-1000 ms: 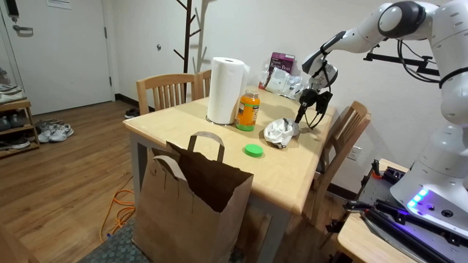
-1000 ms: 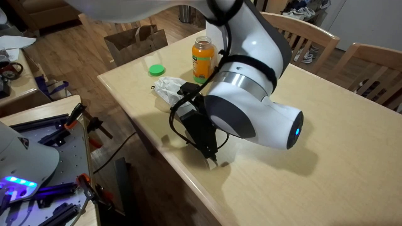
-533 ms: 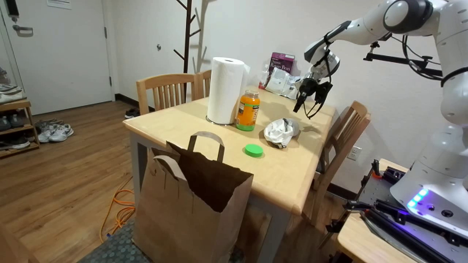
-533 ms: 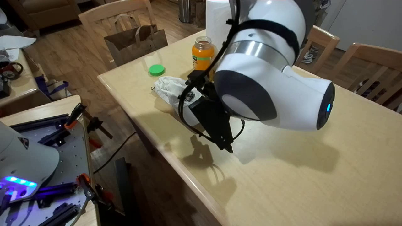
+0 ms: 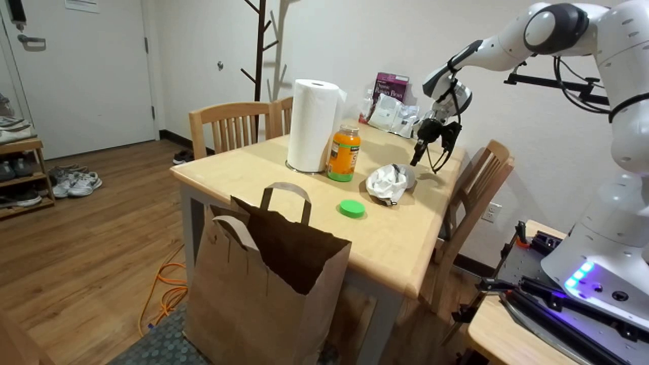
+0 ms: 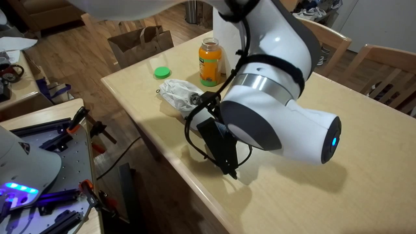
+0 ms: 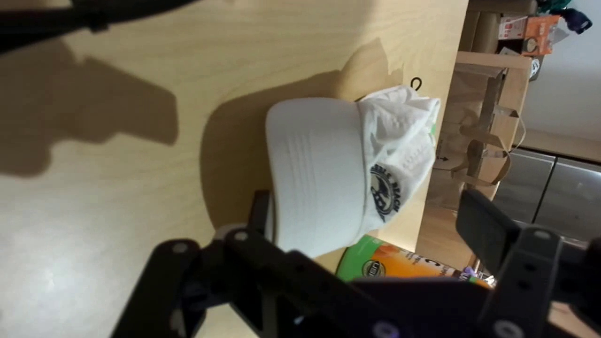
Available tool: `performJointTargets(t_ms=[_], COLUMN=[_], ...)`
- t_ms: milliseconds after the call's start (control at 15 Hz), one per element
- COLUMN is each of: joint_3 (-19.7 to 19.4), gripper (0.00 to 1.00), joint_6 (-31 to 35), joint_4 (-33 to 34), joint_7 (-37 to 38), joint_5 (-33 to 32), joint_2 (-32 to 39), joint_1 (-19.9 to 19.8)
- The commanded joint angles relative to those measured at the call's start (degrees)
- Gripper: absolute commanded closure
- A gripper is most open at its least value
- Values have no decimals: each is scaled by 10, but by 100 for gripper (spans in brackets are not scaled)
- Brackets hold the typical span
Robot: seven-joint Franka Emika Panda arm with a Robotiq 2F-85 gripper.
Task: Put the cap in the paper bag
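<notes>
My gripper [image 7: 367, 216] hangs just above the table [image 5: 395, 248], right by the white cap [image 7: 352, 159], and my two fingers [image 7: 488, 230] are spread wide with nothing pinched. The cap lies on the table, its brim [image 7: 314, 178] on my side and its crumpled cloth top [image 7: 401, 141] toward the paper bag [image 5: 258, 299]. A green lid [image 5: 351, 208] is near, but I think the white cap is the one I want. In the wrist view one finger shows at the brim's front edge; I can't tell if they touch. I should keep the brim between my fingers and go down slowly, so I don't shove the cap away. The brim looks stiff, so it should be good to squeeze; the cloth might fold and slip. Then I should lift high, stay clear of the orange bottle [image 5: 344, 158], go over the bag's handles [image 5: 306, 210], and let go above its wide mouth [image 5: 296, 251].
</notes>
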Motion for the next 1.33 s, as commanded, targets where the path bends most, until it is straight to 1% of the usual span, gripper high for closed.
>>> performJointTargets(t_ms=[0, 133, 333, 600, 667, 733, 1000, 1200, 1267], joint_3=[7, 10, 23, 65, 72, 77, 84, 79, 78], gripper=[0, 0, 0, 0, 25, 26, 53, 72, 80], joint_6=[12, 15, -6, -45, -52, -64, -112, -141, -149], joint_4=[28, 40, 70, 107, 112, 118, 134, 144, 148], joint_7=[63, 82, 86, 20, 11, 0, -39, -61, -62], joint_5=[-6, -9, -4, 42, 56, 69, 113, 129, 131], joint_2=[37, 55, 82, 116, 123, 130, 145, 152, 155], joint_1=[-9, -11, -24, -67, -74, -81, -103, -108, -108])
